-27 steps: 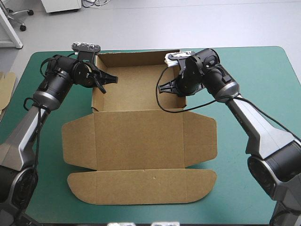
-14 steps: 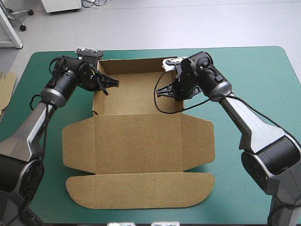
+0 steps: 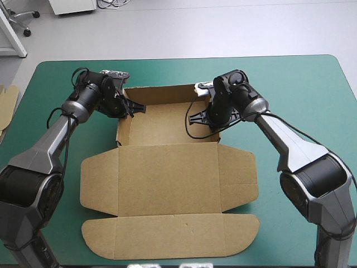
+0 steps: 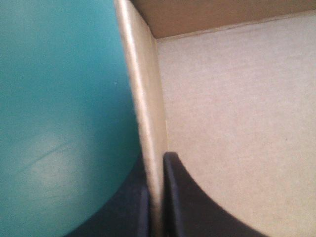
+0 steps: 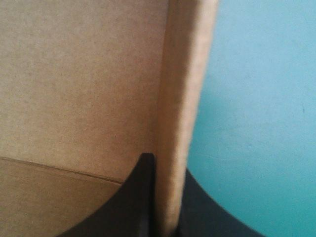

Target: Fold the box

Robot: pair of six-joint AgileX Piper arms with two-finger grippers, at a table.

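The brown box (image 3: 167, 167) lies mid-table. Its far part forms a tray with walls raised, and its lid and flaps lie flat toward the near edge. My left gripper (image 3: 134, 107) is shut on the tray's left wall (image 4: 145, 98); in the left wrist view one black finger is inside the tray and the other outside over the teal-green cover, gripper (image 4: 155, 197). My right gripper (image 3: 194, 117) is shut on the right wall (image 5: 185, 98) in the same way, gripper (image 5: 165, 197) astride the board's edge.
An edge of more brown board (image 3: 6, 103) shows at the table's left edge. Bare teal-green cover (image 3: 301, 84) lies to the right of the box and beyond its back wall.
Both grippers, holding the side walls, have moved down. The box has shifted with them and the tray looks shallower.
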